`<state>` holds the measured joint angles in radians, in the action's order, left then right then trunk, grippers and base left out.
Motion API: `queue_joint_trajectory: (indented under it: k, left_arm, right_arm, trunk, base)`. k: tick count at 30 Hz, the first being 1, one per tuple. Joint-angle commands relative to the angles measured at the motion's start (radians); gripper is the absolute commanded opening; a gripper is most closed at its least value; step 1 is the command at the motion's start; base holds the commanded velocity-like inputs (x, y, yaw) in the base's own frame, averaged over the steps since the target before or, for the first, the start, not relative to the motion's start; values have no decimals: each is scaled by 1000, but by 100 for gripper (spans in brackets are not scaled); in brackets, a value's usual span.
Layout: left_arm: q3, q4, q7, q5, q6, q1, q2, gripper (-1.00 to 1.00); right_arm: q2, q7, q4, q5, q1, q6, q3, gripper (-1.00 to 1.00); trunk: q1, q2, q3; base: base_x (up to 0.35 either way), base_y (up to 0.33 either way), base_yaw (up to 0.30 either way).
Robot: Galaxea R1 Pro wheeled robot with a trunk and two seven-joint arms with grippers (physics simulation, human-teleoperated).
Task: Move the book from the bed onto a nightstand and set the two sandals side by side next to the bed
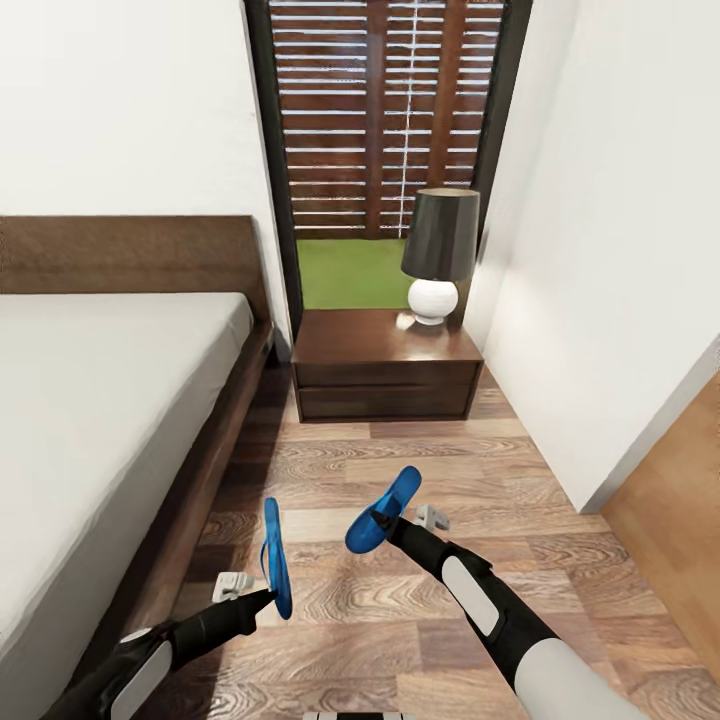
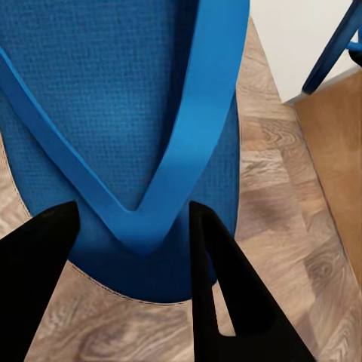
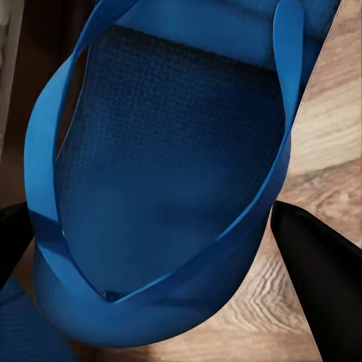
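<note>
Gripping one blue sandal (image 1: 275,558) on edge, the left tool (image 1: 262,598) hangs just beside the bed (image 1: 100,420); the right tool (image 1: 397,523) clamps the other sandal (image 1: 383,510), tilted, well apart, both long axes toward the nightstand (image 1: 385,375).

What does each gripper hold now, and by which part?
Each holds one blue sandal above the floor. The left gripper grips the left sandal at the strap's toe end; the right gripper grips the right sandal farther back, across its sides at the middle of the straps.
</note>
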<state>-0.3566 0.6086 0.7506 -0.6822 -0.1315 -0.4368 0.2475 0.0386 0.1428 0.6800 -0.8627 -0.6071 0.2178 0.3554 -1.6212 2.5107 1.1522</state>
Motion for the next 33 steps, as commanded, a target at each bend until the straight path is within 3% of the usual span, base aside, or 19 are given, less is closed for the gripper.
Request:
queue_joint_trajectory:
  k: [1,7,11,13,18,21,23,25,27,29,33]
  left_arm:
    - [-4,0,1,-10,-9,0,1,-100]
    - [-4,0,2,-10,-9,-1,0,-100]
    - [-5,0,3,-10,-10,-1,-1,-100]
    - [-6,0,3,-10,-10,-1,-1,-100]
    - [-35,-19,5,-10,-8,-1,-1,-100]
    - [-66,-94,7,-9,11,-1,-3,-100]
    - [-87,-143,7,-8,57,-1,-21,-100]
    - [-97,-168,6,-8,80,-1,-34,-100]
    - [-104,-182,6,-8,91,-1,-40,-100]
    - [-108,-190,5,-8,95,-1,-43,-100]
    - [-114,-195,5,-8,98,0,-45,-100]
  right_arm:
    - [0,0,0,-6,0,3,0,-100]
    - [0,-4,-32,-6,0,1,0,-100]
    - [0,0,-206,-6,0,0,0,-100]
    - [0,0,-250,-6,0,0,0,-100]
    - [0,3,-306,-6,1,0,0,-100]
    - [0,5,-306,-6,2,0,1,-100]
    - [0,12,-303,-5,3,0,2,-100]
    - [-1,54,-290,-4,3,0,2,-100]
    - [-13,145,-282,-4,3,1,2,-100]
    - [-62,289,-278,-4,3,4,2,-100]
    - [-121,387,-284,-5,3,11,1,-100]
  trunk:
    - [1,0,-3]
    - [3,-1,-26]
    - [5,-2,-42]
    - [6,-3,-50]
    - [8,-4,-69]
    - [10,-5,-80]
    - [10,-5,-88]
    - [11,-6,-96]
    - [12,-6,-104]
    - [13,-7,-111]
    - [15,-7,-127]
  base:
    - [0,0,0]
    - [0,0,0]
    - [0,0,0]
    - [0,0,0]
    - [0,0,0]
    - [0,0,0]
    - [0,0,0]
    - [0,0,0]
    - [0,0,0]
    - [0,0,0]
    - [0,0,0]
